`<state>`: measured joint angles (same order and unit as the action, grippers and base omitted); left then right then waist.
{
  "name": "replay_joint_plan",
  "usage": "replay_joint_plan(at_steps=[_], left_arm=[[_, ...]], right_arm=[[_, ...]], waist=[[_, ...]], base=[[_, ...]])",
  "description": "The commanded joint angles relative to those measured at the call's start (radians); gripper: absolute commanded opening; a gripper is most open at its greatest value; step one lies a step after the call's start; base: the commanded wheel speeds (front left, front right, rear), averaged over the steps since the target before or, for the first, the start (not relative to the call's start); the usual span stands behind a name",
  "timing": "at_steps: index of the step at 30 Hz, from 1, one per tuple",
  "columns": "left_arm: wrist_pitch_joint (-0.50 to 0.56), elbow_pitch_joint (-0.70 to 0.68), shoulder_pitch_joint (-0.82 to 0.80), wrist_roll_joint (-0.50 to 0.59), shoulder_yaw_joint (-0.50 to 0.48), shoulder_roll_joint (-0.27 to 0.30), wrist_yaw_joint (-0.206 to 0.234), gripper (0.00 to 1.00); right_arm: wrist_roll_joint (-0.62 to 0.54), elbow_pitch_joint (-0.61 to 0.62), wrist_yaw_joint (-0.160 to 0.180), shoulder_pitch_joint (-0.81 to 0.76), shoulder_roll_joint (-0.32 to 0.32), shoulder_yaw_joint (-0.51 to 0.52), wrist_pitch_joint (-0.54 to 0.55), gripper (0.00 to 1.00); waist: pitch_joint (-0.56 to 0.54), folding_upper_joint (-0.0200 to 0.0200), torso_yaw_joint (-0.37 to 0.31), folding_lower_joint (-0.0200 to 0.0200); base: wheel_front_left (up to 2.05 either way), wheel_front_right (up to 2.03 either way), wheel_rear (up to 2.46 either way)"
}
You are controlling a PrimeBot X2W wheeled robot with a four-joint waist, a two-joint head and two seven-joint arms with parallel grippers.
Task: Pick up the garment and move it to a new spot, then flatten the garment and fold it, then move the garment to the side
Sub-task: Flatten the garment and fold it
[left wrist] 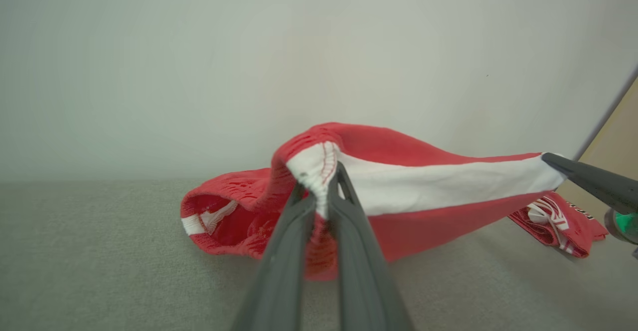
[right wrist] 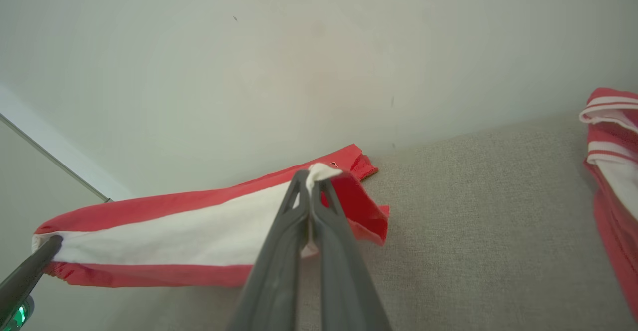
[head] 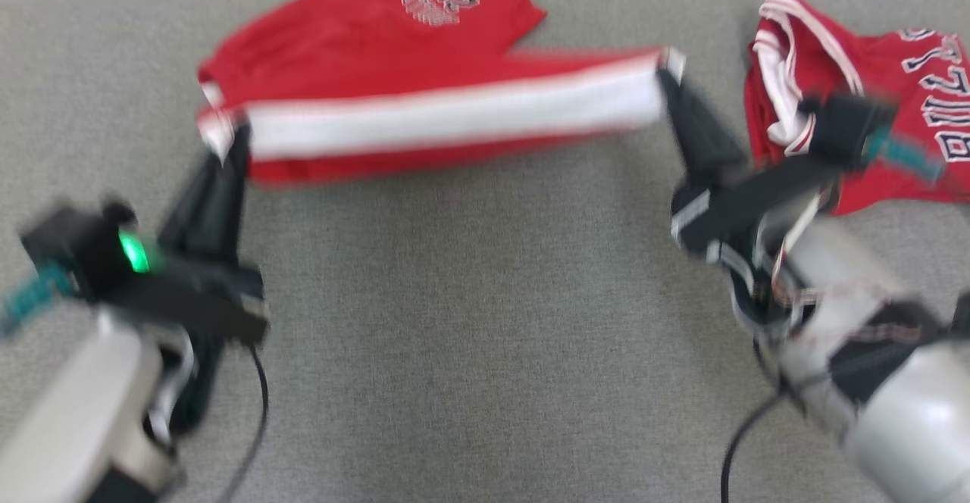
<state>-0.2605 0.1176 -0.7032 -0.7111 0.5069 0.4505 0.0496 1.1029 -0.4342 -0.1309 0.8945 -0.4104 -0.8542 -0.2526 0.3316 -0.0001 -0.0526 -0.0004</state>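
Head view: you have one red garment (head: 424,41), its white-striped edge stretched taut over the grey table (head: 485,321); left gripper (head: 229,139) clamps its left end, right gripper (head: 668,71) clamps the right (second red jersey (head: 909,109) lies beside).

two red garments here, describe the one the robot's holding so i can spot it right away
On the grey fabric surface, look mid-back, left of the crumpled red jersey. The red shorts there have one edge lifted taut between the left gripper and right gripper. Their single broad white stripe sets them apart; the jersey has thin trim and lettering.
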Motion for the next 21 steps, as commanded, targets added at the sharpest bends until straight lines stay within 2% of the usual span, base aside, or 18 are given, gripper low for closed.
replay_joint_plan(at_steps=[1, 8, 15, 17, 21], left_arm=[[-0.004, -0.025, 0.062, -0.002, -0.008, 0.007, 0.01, 0.0], [-0.004, -0.121, 0.298, 0.039, -0.052, -0.038, 0.048, 0.0], [-0.004, -0.115, 0.465, 0.126, -0.06, -0.111, 0.041, 0.0], [-0.004, -0.11, 0.481, 0.14, -0.058, -0.115, 0.041, 0.0], [-0.004, -0.106, 0.555, 0.185, -0.082, -0.156, 0.021, 0.0]], right_arm=[[0.007, 0.021, 0.0, -0.057, -0.01, 0.001, -0.005, 0.0], [-0.01, 0.099, 0.0, -0.255, -0.046, 0.013, -0.012, 0.0], [-0.028, 0.144, 0.0, -0.409, -0.079, 0.041, -0.005, 0.0], [-0.032, 0.149, 0.0, -0.429, -0.083, 0.045, -0.001, 0.0], [-0.049, 0.169, 0.0, -0.516, -0.092, 0.069, 0.018, 0.0]], waist=[[-0.037, 0.0001, -0.003, 0.0004], [-0.1, 0.0001, -0.005, 0.0004], [-0.161, 0.0001, 0.003, 0.0004], [-0.17, 0.0001, 0.005, 0.0004], [-0.203, 0.0001, 0.013, 0.0004]], base=[[0.0, 0.0, 0.0], [0.0, 0.0, 0.0], [0.0, 0.0, 0.0], [0.0, 0.0, 0.0], [0.0, 0.0, 0.0]])
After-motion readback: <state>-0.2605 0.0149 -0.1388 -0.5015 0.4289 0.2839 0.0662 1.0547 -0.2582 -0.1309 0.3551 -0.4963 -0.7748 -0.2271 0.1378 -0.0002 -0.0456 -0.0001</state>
